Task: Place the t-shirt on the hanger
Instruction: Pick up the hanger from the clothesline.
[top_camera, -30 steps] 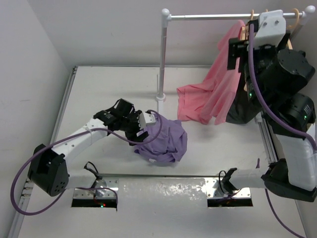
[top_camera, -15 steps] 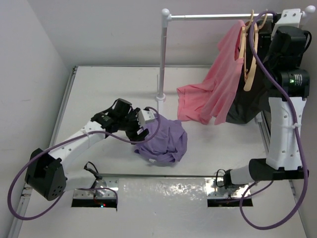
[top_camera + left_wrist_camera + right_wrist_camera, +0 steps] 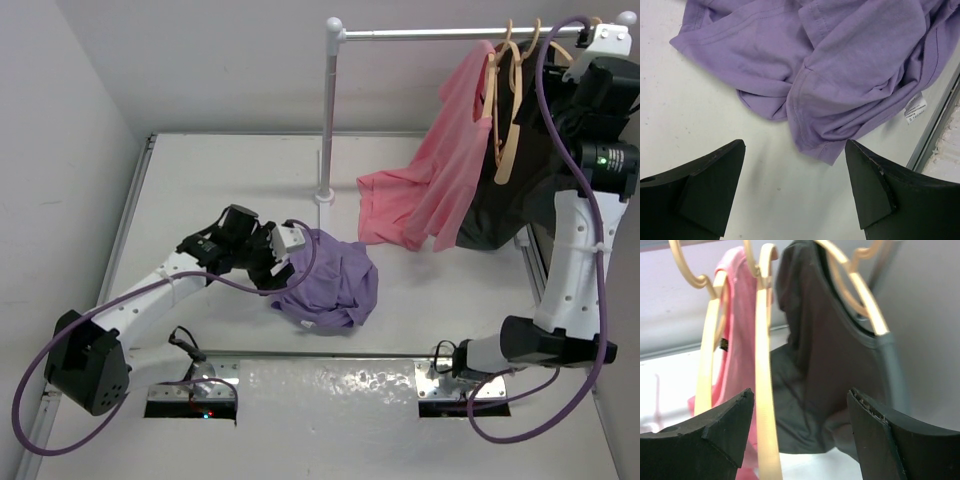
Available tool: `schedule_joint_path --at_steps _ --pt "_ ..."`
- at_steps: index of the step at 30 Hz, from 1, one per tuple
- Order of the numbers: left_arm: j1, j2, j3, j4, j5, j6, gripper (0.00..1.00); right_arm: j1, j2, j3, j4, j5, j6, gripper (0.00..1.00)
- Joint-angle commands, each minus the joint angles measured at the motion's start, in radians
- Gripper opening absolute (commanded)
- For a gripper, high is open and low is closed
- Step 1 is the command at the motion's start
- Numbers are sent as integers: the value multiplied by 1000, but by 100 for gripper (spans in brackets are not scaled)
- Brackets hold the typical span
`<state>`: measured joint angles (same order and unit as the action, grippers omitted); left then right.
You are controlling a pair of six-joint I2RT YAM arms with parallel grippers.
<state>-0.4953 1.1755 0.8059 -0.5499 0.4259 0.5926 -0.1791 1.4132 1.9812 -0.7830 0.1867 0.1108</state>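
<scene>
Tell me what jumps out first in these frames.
A crumpled purple t-shirt lies mid-table, with the left gripper open right beside its hem. At the back right, a pink shirt and a black shirt hang from the rail, with a bare wooden hanger between them. The right gripper is raised to the rail, open, facing that hanger.
</scene>
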Motion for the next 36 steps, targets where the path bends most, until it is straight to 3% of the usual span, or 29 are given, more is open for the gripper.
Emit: schedule_joint_path --at_steps 1,13,19,26,27,28,32,36 --pt "12 -30 -8 27 19 -11 79 -19 47 -10 77 -153 41 73" --pt "24 -34 -31 31 16 -7 79 -31 139 10 85 -162 10 71" --pt "38 -37 -37 31 22 -10 79 -34 184 4 99 -240 -23 66" --pt "44 -42 -42 31 24 -11 79 -34 207 10 111 -293 -46 43" --pt "46 -43 -43 31 24 -13 79 -36 208 8 110 -291 -45 30" --pt "49 -45 -45 31 24 -14 79 -34 207 8 108 -282 -45 26" --pt "54 -50 -48 31 28 -16 79 -34 191 10 103 -256 -48 19" --pt "55 -48 -51 33 28 -17 79 -34 164 10 113 -221 -51 1"
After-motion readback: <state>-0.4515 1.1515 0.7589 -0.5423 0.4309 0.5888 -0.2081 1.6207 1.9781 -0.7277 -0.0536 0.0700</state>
